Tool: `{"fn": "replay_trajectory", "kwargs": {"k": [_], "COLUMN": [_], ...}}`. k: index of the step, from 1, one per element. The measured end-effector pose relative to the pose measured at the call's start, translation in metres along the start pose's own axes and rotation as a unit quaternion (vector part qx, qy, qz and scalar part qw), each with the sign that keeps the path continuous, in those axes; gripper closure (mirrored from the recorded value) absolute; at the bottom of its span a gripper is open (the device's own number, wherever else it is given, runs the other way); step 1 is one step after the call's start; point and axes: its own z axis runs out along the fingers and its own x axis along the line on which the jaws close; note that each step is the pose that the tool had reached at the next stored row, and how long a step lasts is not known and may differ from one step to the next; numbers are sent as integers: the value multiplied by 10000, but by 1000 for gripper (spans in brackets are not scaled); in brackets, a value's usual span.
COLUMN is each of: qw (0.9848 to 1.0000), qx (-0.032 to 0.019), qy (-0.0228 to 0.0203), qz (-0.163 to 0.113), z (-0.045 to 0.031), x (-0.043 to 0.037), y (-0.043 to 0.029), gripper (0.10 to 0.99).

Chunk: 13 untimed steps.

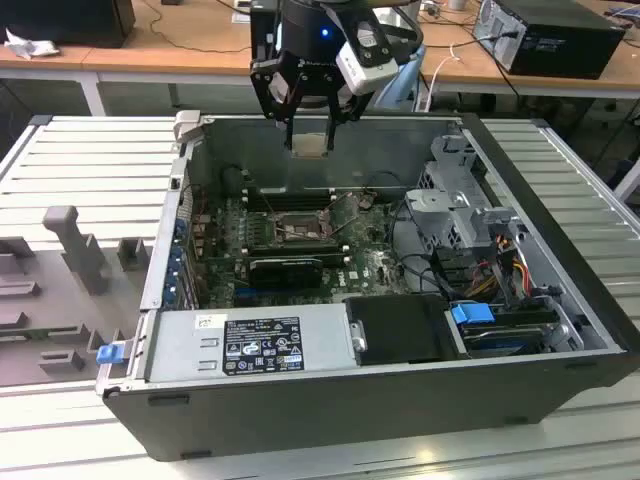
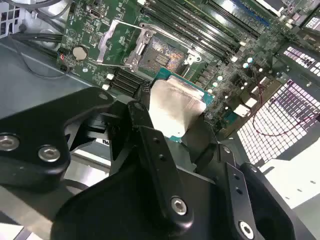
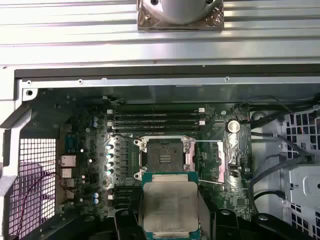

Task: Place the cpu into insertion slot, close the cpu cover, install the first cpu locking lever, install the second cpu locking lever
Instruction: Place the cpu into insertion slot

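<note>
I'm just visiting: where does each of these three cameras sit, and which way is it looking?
Exterior view: off the arm, outside the open computer case, looking down into it; shows the gripper holding the cpu.
First wrist view: on the arm, looking straight down onto the insertion slot; the gripper flanks the cpu.
Second wrist view: on the arm, looking slantwise past the gripper.
Both wrist views share the cpu and insertion slot.

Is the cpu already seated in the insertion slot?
No, in the first wrist view the gripper holds the cpu, and the dark centre of the insertion slot lies bare.
</note>
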Motion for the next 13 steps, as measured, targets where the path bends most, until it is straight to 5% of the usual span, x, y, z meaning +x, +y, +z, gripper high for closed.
{"fn": "replay_trajectory", "kwargs": {"k": [13], "qw": [9970], "qx": [-15], "qy": [-69], "qz": [775], "z": [2], "x": [0], "y": [0], "gripper": [557]}}
